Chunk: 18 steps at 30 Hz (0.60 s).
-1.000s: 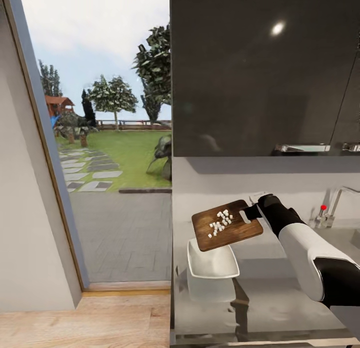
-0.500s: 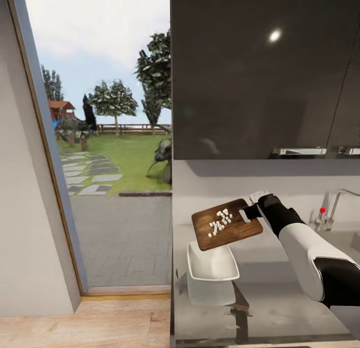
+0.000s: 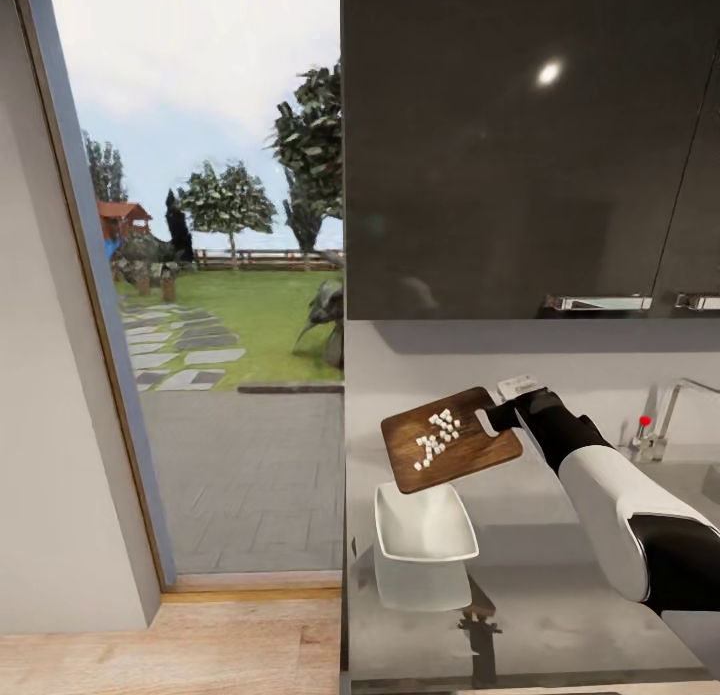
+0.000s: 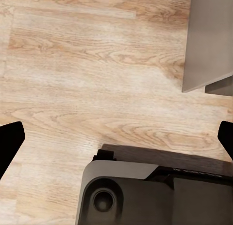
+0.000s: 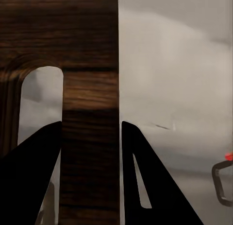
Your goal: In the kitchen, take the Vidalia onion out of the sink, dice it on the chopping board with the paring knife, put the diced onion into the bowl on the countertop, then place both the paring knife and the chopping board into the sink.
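Note:
My right gripper (image 3: 497, 420) is shut on the handle end of the brown chopping board (image 3: 455, 460), holding it in the air, tilted down toward the left. Small white cubes of diced onion (image 3: 437, 437) lie on the board. Directly under the board's lower edge, the white squarish bowl (image 3: 425, 525) rests on the grey countertop (image 3: 560, 595). In the right wrist view, both dark fingers (image 5: 145, 186) clamp the board's handle strip (image 5: 90, 113). My left gripper (image 4: 116, 137) hangs open over the wood floor. The paring knife is out of view.
The chrome tap (image 3: 668, 407) with a red dot stands at the far right by the sink. Dark wall cabinets (image 3: 520, 145) hang above the counter. A wall socket (image 3: 520, 386) sits behind my hand. An open doorway (image 3: 220, 305) to a garden lies left of the counter.
The board has moved slightly up and to the left in my right gripper, and the onion cubes have shifted a little toward its lower end. The head view tilted up slightly.

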Available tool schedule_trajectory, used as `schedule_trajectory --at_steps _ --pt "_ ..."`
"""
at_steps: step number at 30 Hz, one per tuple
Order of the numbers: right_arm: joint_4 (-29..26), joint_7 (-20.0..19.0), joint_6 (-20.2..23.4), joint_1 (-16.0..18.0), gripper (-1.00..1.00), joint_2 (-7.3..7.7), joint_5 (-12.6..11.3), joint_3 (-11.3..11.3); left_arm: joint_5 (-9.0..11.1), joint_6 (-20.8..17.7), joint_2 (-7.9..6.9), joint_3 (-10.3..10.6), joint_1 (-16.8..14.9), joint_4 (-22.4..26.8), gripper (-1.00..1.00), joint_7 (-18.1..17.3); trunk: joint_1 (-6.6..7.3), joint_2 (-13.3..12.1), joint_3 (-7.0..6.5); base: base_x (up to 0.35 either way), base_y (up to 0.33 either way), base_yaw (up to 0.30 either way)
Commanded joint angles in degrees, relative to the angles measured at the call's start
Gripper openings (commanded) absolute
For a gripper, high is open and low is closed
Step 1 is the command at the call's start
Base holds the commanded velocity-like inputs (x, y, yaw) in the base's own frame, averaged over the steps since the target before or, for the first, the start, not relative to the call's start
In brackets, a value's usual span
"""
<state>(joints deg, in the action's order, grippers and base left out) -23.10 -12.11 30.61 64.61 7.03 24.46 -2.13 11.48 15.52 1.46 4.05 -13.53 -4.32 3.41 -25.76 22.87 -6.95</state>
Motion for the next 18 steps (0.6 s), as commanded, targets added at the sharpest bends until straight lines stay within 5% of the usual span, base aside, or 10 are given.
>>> schedule_trajectory --at_steps 1,18 --pt "-0.11 -0.46 0.06 -0.01 -1.00 0.00 0.59 -0.24 0.38 0.39 0.04 0.44 -0.09 -0.25 1.00 0.10 -0.02 0.05 0.03 0.000 0.000 0.000" --pt "1.12 -0.48 -3.97 -0.01 -1.00 0.30 0.52 -0.24 0.38 0.39 -0.14 0.44 -0.09 -0.25 1.00 0.10 -0.02 0.05 0.03 0.000 0.000 0.000"
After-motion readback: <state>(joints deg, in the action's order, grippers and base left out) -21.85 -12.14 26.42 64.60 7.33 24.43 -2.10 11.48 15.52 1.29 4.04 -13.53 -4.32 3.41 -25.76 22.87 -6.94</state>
